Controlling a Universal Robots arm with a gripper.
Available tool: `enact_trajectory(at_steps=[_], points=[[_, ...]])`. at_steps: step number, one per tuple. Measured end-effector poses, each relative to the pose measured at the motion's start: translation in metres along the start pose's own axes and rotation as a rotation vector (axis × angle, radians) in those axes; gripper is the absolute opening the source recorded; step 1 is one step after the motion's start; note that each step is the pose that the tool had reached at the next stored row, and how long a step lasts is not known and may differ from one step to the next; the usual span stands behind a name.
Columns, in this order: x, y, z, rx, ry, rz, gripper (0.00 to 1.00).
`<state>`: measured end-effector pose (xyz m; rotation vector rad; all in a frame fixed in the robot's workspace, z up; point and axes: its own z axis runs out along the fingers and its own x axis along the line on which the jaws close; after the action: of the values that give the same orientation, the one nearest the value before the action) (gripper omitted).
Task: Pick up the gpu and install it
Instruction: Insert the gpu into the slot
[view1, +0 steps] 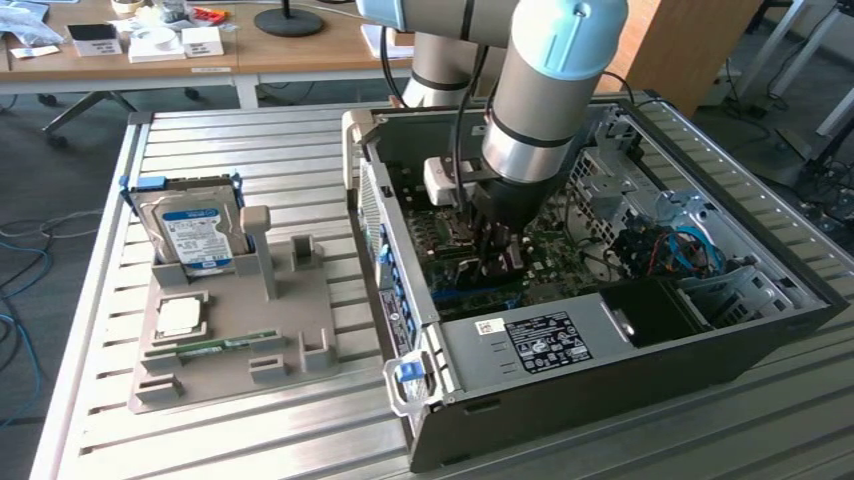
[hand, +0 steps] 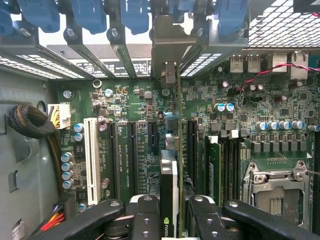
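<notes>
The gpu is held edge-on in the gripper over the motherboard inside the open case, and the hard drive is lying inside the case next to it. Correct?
Not quite. The hard drive stands in the grey holder on the table, outside the case, as the exterior view shows. The rest holds: the gripper holds the gpu edge-on over the motherboard.

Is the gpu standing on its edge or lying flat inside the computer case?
On its edge. The gpu stands upright between the gripper fingers, its bracket reaching the rear slots, above the motherboard.
</notes>
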<state>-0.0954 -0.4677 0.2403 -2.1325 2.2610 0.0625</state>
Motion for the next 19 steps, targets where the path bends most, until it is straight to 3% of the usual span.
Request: enact_trajectory(at_steps=[19], points=[[0.0002, 0.0016, 0.0017, 0.0000, -0.0001, 0.000, 0.27]])
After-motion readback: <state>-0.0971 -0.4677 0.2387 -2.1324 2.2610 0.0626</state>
